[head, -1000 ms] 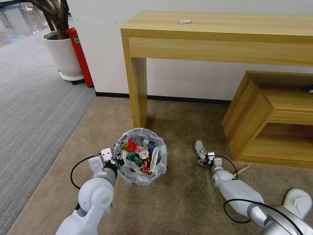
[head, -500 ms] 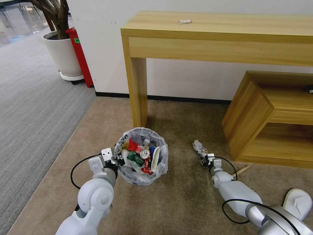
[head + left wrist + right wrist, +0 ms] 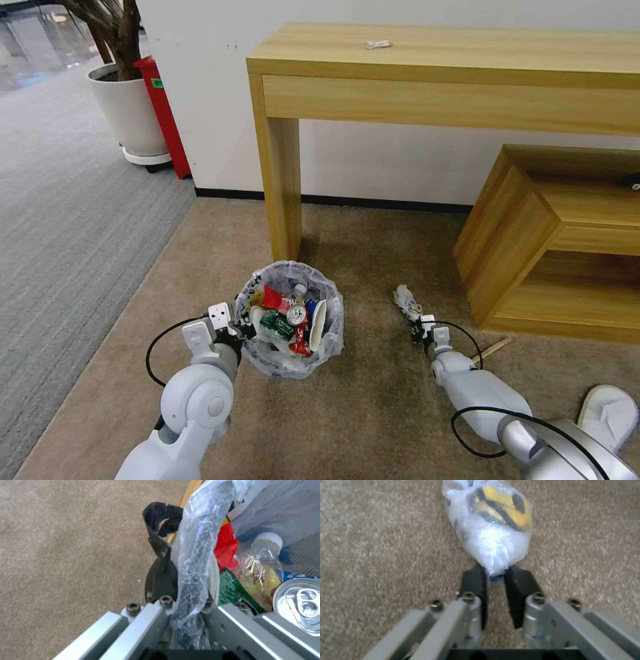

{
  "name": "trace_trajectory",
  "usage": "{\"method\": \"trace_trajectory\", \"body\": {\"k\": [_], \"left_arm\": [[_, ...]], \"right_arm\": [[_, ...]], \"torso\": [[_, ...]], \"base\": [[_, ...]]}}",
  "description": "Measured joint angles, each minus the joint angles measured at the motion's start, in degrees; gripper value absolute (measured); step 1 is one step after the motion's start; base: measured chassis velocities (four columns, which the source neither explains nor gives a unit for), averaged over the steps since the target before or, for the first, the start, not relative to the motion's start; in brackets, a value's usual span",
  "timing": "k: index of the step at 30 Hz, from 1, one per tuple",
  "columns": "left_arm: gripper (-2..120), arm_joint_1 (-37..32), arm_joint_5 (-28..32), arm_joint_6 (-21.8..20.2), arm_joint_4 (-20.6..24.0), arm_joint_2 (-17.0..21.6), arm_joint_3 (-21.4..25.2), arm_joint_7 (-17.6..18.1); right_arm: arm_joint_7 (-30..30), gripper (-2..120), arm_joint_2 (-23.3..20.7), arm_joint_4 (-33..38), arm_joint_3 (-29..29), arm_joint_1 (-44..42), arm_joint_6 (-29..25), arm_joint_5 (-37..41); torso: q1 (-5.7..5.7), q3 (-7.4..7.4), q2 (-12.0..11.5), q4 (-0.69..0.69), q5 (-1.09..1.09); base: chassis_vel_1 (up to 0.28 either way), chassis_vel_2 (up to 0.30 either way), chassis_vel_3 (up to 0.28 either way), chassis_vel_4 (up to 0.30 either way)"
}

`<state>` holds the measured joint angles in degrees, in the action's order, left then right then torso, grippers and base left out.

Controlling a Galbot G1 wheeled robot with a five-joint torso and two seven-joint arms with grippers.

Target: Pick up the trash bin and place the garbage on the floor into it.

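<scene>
Right gripper (image 3: 495, 576) pinching packet (image 3: 493, 527) (carpet-level)

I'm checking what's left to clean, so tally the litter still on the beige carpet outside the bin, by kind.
Clear-wrapped packet, its end between the right gripper's fingers: 1
Wooden stick: 1
White slipper: 1
Total: 3
The left gripper grips the trash bin's rim.
</scene>
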<state>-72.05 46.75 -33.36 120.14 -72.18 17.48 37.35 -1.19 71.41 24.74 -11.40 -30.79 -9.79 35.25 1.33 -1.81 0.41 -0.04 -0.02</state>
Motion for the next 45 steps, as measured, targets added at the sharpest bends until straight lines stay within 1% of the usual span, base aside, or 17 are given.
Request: {"method": "trace_trajectory", "body": {"k": [3, 9, 14, 20, 22, 24, 25, 28, 29, 32, 33, 37, 38, 41, 43, 44, 45], "left_arm": [[0, 0.26, -0.01, 0.06, -0.27, -0.03, -0.01, -0.05], [0, 0.87, -0.27, 0.09, -2.01, -0.43, -0.01, -0.13], [0, 2.5, -0.95, 0.13, -5.49, -0.99, -0.53, -0.18], [0, 3.99, -1.84, -0.03, -9.41, -2.64, -1.38, 0.05], [0, 4.13, -1.86, -0.09, -9.81, -2.78, -1.48, 0.09], [0, 4.64, -1.86, -0.33, -11.0, -2.86, -1.84, 0.31], [0, 4.64, -1.86, -0.33, -11.0, -2.86, -1.84, 0.31], [0, 5.18, -1.64, -0.58, -11.56, -2.72, -2.0, 0.82], [0, 5.18, -1.64, -0.58, -11.56, -2.72, -2.0, 0.82], [0, 5.39, -1.45, -0.71, -11.77, -2.26, -2.2, 0.93], [0, 5.39, -1.45, -0.71, -11.77, -2.26, -2.2, 0.93], [0, 5.98, -1.1, -0.73, -12.37, -1.22, -2.28, 0.93], [0, 5.98, -1.1, -0.73, -12.37, -1.22, -2.28, 0.93], [0, 7.19, -0.17, -0.75, -12.82, -0.43, -2.72, 1.01], [0, 7.51, 0.01, -0.75, -12.92, -0.3, -2.85, 1.07], [0, 8.17, 0.37, -0.78, -13.16, -0.05, -3.15, 1.18], [0, 8.45, 0.56, -0.82, -13.29, 0.0, -3.26, 1.31]], "right_arm": [[0.05, 0, -0.05, 0.4, -0.15, 0.03, -0.43, 0.0], [0.08, 0, -2.62, 4.51, -1.12, -1.34, -0.58, 1.4], [-0.16, 0, -8.8, 13.2, -3.1, -3.89, -0.69, 4.27], [0.57, 0, -13.98, 19.54, -4.83, -5.89, -6.3, 4.42], [0.67, 0, -14.41, 20.29, -4.9, -6.11, -6.59, 4.42], [1.24, 0, -16.49, 24.73, -5.23, -7.18, -8.14, 5.46], [1.24, 0, -16.49, 24.73, -5.23, -7.18, -8.14, 5.46], [2.46, 0, -19.65, 32.74, -5.3, -8.64, -9.66, 8.81], [2.46, 0, -19.65, 32.74, -5.3, -8.64, -9.66, 8.81], [2.84, 0, -23.25, 42.42, -4.38, -10.32, -10.33, 10.66], [2.84, 0, -23.25, 42.42, -4.38, -10.32, -10.33, 10.66], [2.61, 0, -29.16, 55.85, -2.24, -13.88, -9.87, 13.38], [2.61, 0, -29.16, 55.85, -2.24, -13.88, -9.87, 13.38], [1.69, 0, -34.9, 67.38, -0.57, -17.44, -9.04, 15.14], [1.38, 0, -35.77, 69.44, -0.26, -18.03, -8.84, 15.6], [0.7, 0, -37.64, 74.02, 0.39, -19.31, -8.25, 16.59], [0.34, 0, -38.5, 75.97, 0.59, -19.79, -8.1, 17.0]], "torso": [[0.0, 0.0, 0.0, 0.01, 0.01], [0.0, 0.0, 0.0, 0.02, 0.02], [0.0, 0.0, 0.0, -0.02, 0.0], [0.0, 0.0, 0.0, 0.0, 0.0], [0.0, 0.0, 0.0, 0.0, 0.01], [0.0, 0.0, 0.0, -0.01, 0.01], [0.0, 0.0, 0.0, -0.01, 0.01], [0.0, 0.0, 0.0, 0.02, 0.02], [0.0, 0.0, 0.0, 0.02, 0.02], [0.0, 0.0, 0.0, 0.01, 0.01], [0.0, 0.0, 0.0, 0.01, 0.01], [-0.01, 0.0, 0.0, 0.01, 0.02], [-0.01, 0.0, 0.0, 0.01, 0.02], [-0.01, 0.01, 0.0, -0.02, 0.0], [-0.01, 0.01, 0.0, -0.02, 0.0], [-0.01, 0.0, 0.0, -0.01, 0.01], [-0.01, 0.01, 0.0, 0.0, 0.01]], "base": [[0.0, 0.0, 0.0, 0.0], [0.0, 0.0, 0.0, 0.0], [0.0, 0.0, 0.0, 0.0], [0.0, 0.0, 0.0, 0.0], [0.0, 0.0, 0.0, 0.0], [0.0, 0.0, 0.0, 0.0], [0.0, 0.0, 0.0, 0.0], [0.0, 0.0, 0.0, 0.0], [0.0, 0.0, 0.0, 0.0], [0.0, 0.0, 0.0, 0.0], [0.0, 0.0, 0.0, 0.0], [0.0, 0.0, 0.0, 0.0], [0.0, 0.0, 0.0, 0.0], [0.0, 0.0, 0.0, 0.0], [0.0, 0.0, 0.0, 0.0], [0.0, 0.0, 0.0, 0.0], [0.0, 0.0, 0.0, 0.0]]}}
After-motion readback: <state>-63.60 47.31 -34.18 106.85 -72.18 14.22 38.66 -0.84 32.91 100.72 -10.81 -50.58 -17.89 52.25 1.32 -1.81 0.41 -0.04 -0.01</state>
